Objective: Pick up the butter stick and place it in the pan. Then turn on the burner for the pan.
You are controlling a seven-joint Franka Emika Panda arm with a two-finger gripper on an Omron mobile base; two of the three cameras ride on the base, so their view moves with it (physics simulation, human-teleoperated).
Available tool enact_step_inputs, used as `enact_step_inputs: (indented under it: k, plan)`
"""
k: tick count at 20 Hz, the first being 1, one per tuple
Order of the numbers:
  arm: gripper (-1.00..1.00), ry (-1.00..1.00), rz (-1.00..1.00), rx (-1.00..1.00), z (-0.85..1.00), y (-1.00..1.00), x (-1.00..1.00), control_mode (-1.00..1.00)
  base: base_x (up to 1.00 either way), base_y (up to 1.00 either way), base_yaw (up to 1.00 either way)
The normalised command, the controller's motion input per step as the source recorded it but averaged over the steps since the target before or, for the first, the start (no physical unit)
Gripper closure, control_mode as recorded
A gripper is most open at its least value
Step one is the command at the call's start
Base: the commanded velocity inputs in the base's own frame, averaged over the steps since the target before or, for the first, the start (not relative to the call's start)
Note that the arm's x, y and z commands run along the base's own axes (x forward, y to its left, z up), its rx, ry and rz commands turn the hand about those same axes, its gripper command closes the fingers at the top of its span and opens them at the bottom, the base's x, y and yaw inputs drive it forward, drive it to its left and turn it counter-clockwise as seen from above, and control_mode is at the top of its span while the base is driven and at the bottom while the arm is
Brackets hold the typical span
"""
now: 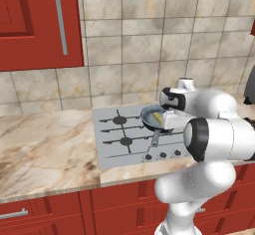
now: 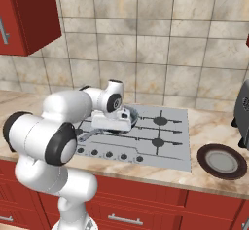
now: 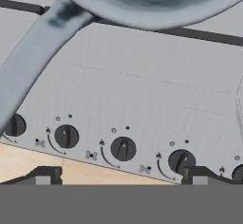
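Veined marble counter; round grey pan (image 1: 151, 118) holds blocky yellow butter stick (image 1: 157, 118); gripper (image 3: 118, 174) gapes wide

I'm seeing a dark plate (image 2: 222, 161) sitting on the marble counter (image 1: 45, 144) right of the cooktop (image 2: 170, 151), red cabinets (image 1: 35, 25) hanging above.

The white arm (image 2: 53, 126) rises from its base, bends at a dark elbow and reaches forward — wrist level, hand turned downward. The claw (image 3: 121, 175) stands wide open, its two dark fingertips (image 3: 45, 174) at seven and five o'clock — nothing between them.
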Motion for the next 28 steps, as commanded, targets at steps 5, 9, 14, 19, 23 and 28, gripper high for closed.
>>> enact_step_inputs:
  k: [5, 9, 14, 19, 23, 28]
  plan:
    - [-1.00, 0.00, -0.01, 0.00, -0.07, 0.00, -0.15, -1.00, 0.00, 0.00, 0.00]
    - [-1.00, 0.00, 0.00, 0.00, -0.14, 0.00, -0.06, -1.00, 0.00, 0.00, 0.00]
    - [-1.00, 0.00, 0.00, 0.00, -0.24, 0.00, 0.00, -1.00, 0.00, 0.00, 0.00]
    - [-1.00, 0.00, 0.00, 0.00, -0.26, -0.03, 0.00, -1.00, 0.00, 0.00, 0.00]
    - [-1.00, 0.00, 0.00, 0.00, -0.21, -0.03, -0.02, -1.00, 0.00, 0.00, 0.00]
    - [-1.00, 0.00, 0.00, 0.00, -0.14, 0.00, -0.08, -1.00, 0.00, 0.00, 0.00]
